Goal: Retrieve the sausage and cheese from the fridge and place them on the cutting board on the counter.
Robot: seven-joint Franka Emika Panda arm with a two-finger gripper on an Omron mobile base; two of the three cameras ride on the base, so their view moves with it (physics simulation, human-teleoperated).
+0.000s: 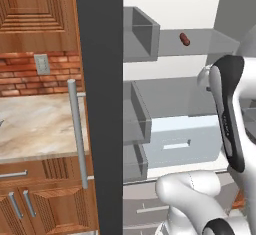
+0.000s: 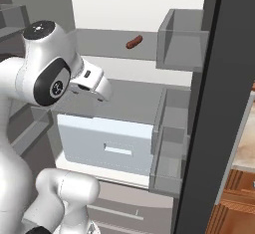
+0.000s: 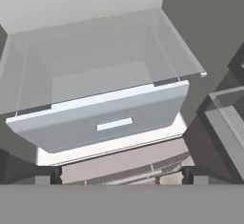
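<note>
On the upper fridge (image 1: 170, 104) shelf, sausage (image 1: 185, 39) lay flat, long axis diagonal across the shelf; gripper (image 3: 121, 173) spread wide, empty.

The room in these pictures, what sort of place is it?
A rendered home kitchen, it seems: an open fridge with grey shelves and a pale drawer, a sausage on the upper shelf, a marbled counter against a red brick wall.

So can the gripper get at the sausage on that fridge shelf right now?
Probably yes: the fridge is open, and the sausage lies uncovered on its shelf, with nothing in front. The open gripper must rise from the drawer.
</note>
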